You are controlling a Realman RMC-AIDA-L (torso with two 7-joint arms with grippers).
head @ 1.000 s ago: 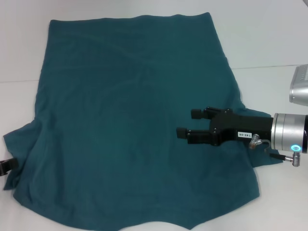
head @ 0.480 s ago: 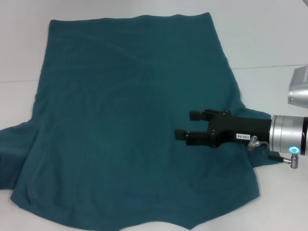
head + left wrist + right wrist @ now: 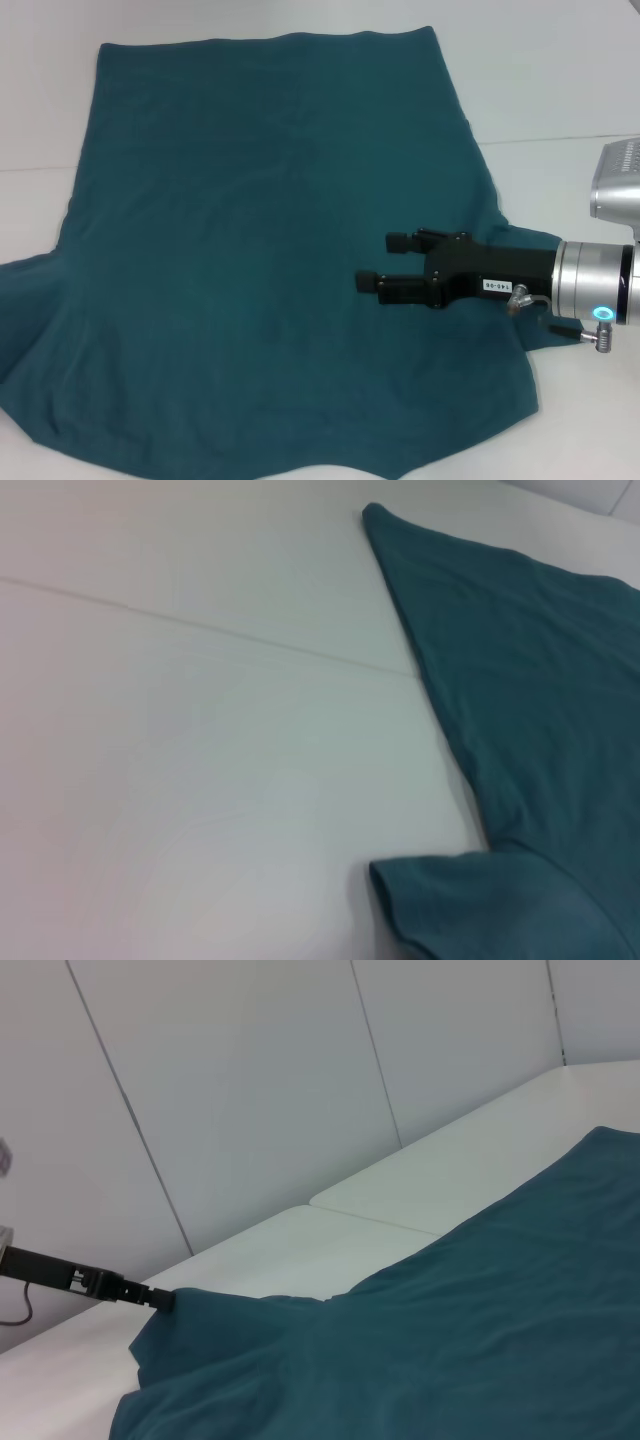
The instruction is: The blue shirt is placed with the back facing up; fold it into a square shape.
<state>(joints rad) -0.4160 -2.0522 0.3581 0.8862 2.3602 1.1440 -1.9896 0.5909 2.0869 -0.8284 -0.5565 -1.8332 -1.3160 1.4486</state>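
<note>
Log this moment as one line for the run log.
shirt: flat on table, unfolded | right gripper: over shirt, jaws open, empty | left gripper: at sleeve edge

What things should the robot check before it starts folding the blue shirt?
1. Shirt lies flat: mostly ok. The blue shirt is spread out on the white table, with soft wrinkles.
2. Sleeve on the robot's left is spread out: ok in the head view.
3. Sleeve on the robot's right is spread out: cannot tell, the right arm covers it.
4. Right tool is open and ready: ok, its fingers are apart over the shirt, holding nothing.
5. Left tool is ready: no, it is closed. In the right wrist view a black tool tip sits at the sleeve edge, gripping the cloth.
</note>
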